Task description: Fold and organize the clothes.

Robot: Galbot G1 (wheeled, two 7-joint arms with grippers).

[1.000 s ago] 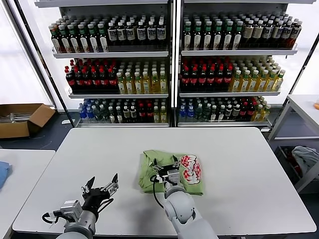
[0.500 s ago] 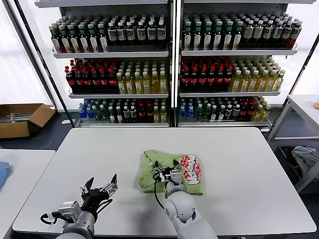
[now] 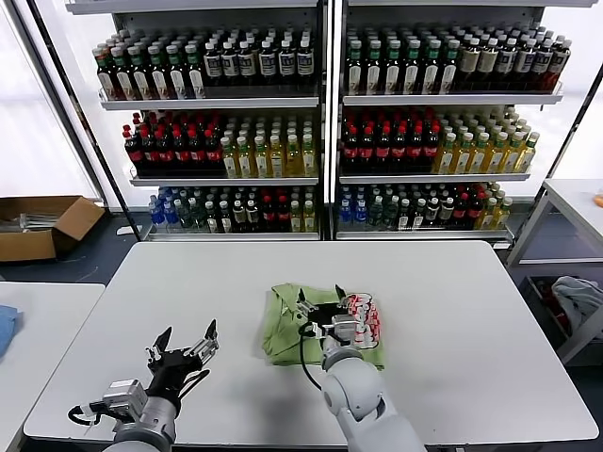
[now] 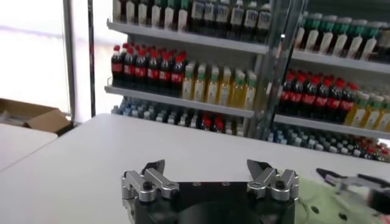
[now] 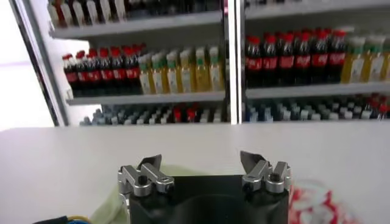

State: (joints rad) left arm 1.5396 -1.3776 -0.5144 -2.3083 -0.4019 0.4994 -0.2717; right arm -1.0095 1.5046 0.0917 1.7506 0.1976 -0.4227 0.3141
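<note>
A light green shirt lies folded on the white table, its red-and-white checkered print turned up on its right part. My right gripper hovers open over the middle of the shirt, holding nothing. In the right wrist view the right gripper shows spread jaws, with green cloth and the print below it. My left gripper stands open near the table's front left, apart from the shirt. The left wrist view shows the left gripper empty, and the shirt's edge off to one side.
Shelves of bottles stand behind the table. A cardboard box lies on the floor at far left. A second white table adjoins on the left, and a cart with cloth stands at right.
My right gripper has moved away from me and slightly right over the shirt. The left gripper has risen a little. Both stay open.
</note>
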